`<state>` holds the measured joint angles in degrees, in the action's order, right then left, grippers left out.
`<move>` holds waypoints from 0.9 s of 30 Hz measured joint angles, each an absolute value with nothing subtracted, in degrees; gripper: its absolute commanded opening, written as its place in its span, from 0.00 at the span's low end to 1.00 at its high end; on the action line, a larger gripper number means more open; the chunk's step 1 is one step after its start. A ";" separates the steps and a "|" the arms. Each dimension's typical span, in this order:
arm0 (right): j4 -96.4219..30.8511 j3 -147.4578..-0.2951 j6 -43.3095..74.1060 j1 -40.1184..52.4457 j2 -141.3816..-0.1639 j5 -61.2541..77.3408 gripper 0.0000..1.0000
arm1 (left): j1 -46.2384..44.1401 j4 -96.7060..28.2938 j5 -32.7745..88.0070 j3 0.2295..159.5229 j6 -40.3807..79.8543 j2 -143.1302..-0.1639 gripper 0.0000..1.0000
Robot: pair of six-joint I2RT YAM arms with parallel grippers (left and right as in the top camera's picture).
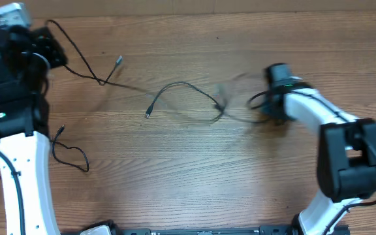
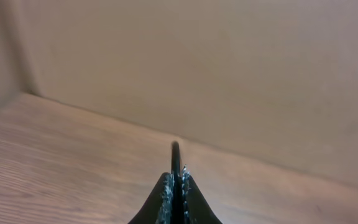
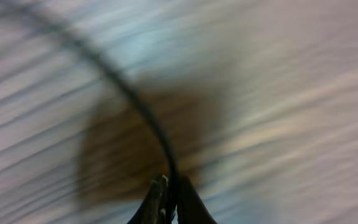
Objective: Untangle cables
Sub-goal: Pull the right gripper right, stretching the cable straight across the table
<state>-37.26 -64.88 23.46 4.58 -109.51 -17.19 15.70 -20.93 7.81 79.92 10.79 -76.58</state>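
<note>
Where the cables lie: two rest on the wooden table, the left one is held up by the left gripper; all spread from nine o'clock across to three o'clock
Left cable: at ten o'clock; it runs from the left arm down to a kink, then up to a small plug at about one o'clock of that kink
Middle cable: near the table's centre; plug end at its nine o'clock; it arches over to a tight bend at its three o'clock, then reaches toward the right arm; that last stretch is blurred
Loose cable: at eight o'clock, just beside the left arm's white link; neither gripper touches it
Left gripper: clenched; its fingers press together on a thin black cord that sticks out toward twelve o'clock in the wrist view; overhead, the left cable leads into it
Right gripper: clenched on a thin black cord that curves away toward ten o'clock in its wrist view; that picture is heavily blurred; overhead it sits at three o'clock, at the middle cable's end
</note>
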 measured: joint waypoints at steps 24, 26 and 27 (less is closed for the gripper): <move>-38.81 -65.45 23.75 -13.52 -108.90 -2.48 0.87 | 22.85 -23.44 19.09 81.06 13.39 -83.81 0.04; -38.52 -65.82 23.11 -11.97 -108.90 -1.78 0.95 | 22.09 -25.28 24.08 81.06 12.91 -84.75 0.05; -38.85 -65.87 22.81 -11.35 -108.90 -1.78 0.98 | 21.56 -26.22 26.28 81.06 12.45 -85.14 0.04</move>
